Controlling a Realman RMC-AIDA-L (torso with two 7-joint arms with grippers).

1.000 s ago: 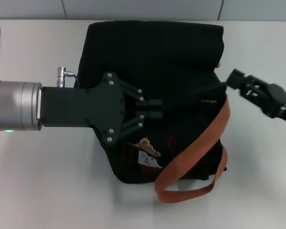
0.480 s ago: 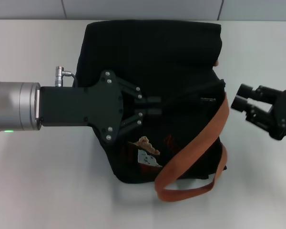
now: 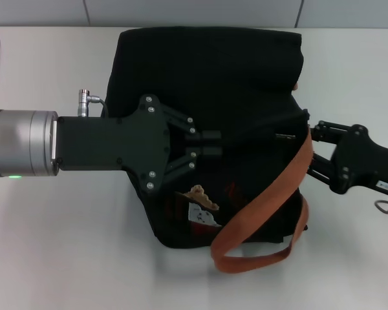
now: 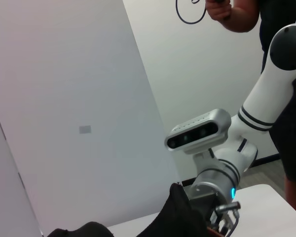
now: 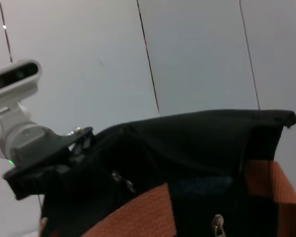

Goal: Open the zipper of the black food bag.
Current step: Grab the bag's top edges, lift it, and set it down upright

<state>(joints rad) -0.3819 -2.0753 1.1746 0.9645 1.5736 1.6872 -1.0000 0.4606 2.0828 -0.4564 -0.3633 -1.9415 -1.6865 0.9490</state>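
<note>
On the table, one black food bag [image 3: 207, 84], left end effector [image 3: 210, 143] clamped on it, right end effector [image 3: 313, 150] spread apart beside it.

Bright, even light; soft shadows

Left hand [image 3: 210, 143] fingers pinched together, right hand [image 3: 312, 152] spread open

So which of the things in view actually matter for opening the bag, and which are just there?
For the job:
- black food bag, lying on the table
- zipper, silver pull near the bag's right side
- left gripper, over the bag's middle
- right gripper, at the bag's right edge beside the pull

Just there:
- orange strap
- bear patch
- white table
</note>
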